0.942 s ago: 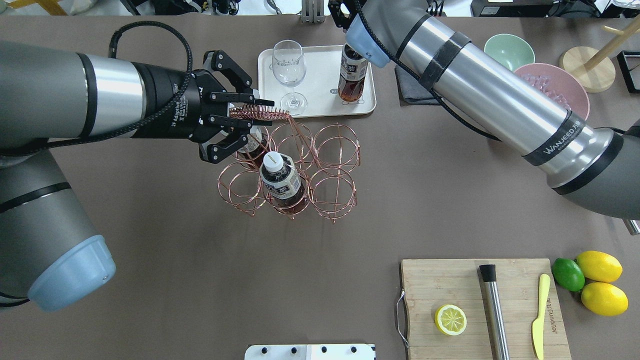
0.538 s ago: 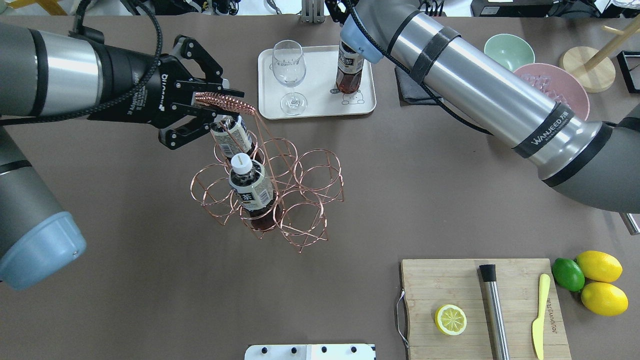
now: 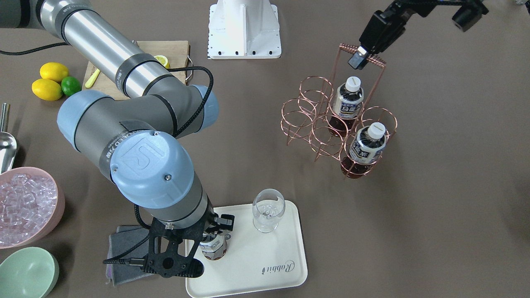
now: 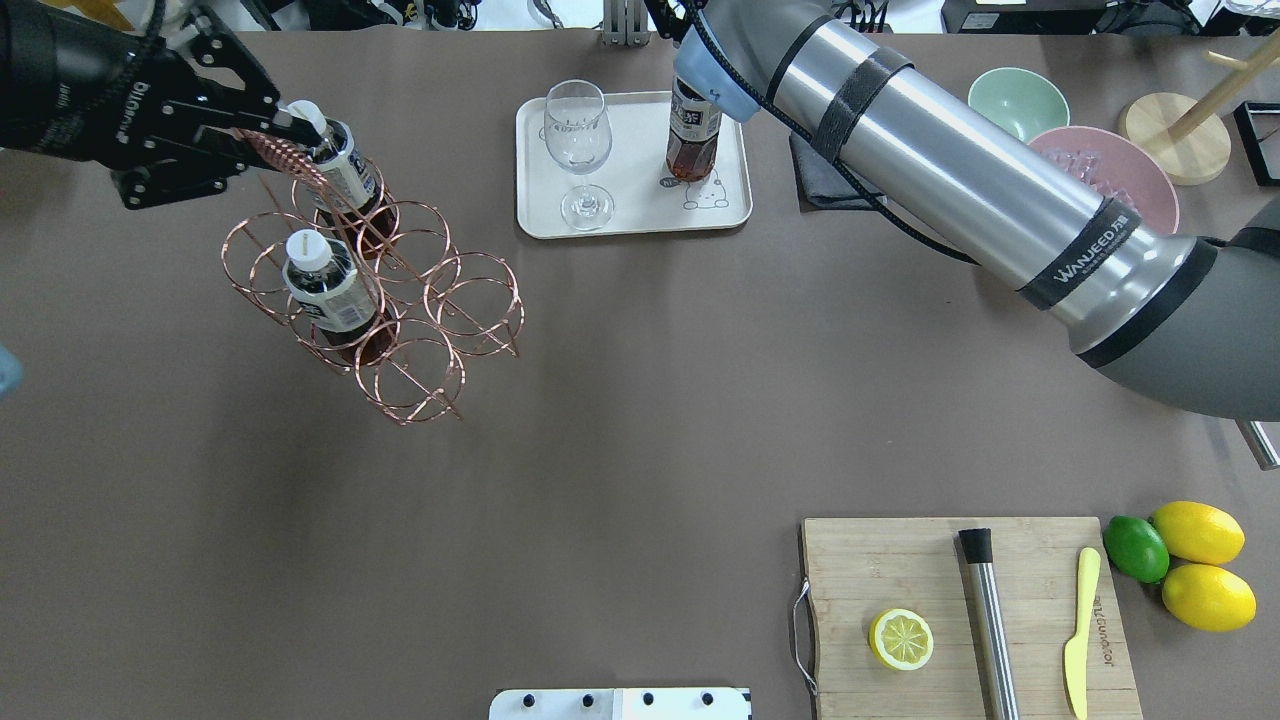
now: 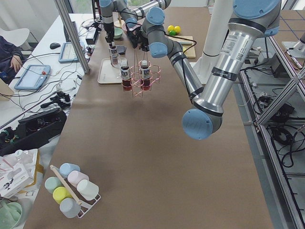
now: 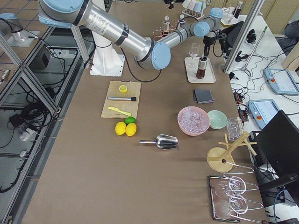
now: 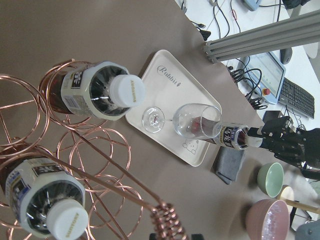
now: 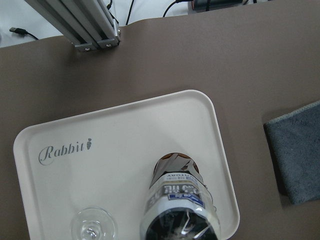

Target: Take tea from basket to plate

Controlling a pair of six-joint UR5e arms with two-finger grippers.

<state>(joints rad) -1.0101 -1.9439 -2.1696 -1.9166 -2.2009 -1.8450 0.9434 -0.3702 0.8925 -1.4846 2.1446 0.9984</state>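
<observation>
Right gripper (image 3: 214,239) clamps my small clear dark-tea bottle (image 4: 692,150) on the cream rectangular tray (image 3: 265,252); left gripper (image 4: 262,145) pinches the rose-gold wire basket (image 4: 405,290) by its handle.

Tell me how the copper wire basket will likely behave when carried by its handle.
Probably lopsided: the wire basket has both tea bottles toward one end, so it may tilt. Likely swings too, since the left claw pinches only the thin twisted handle. The bare frame looks light.
</observation>
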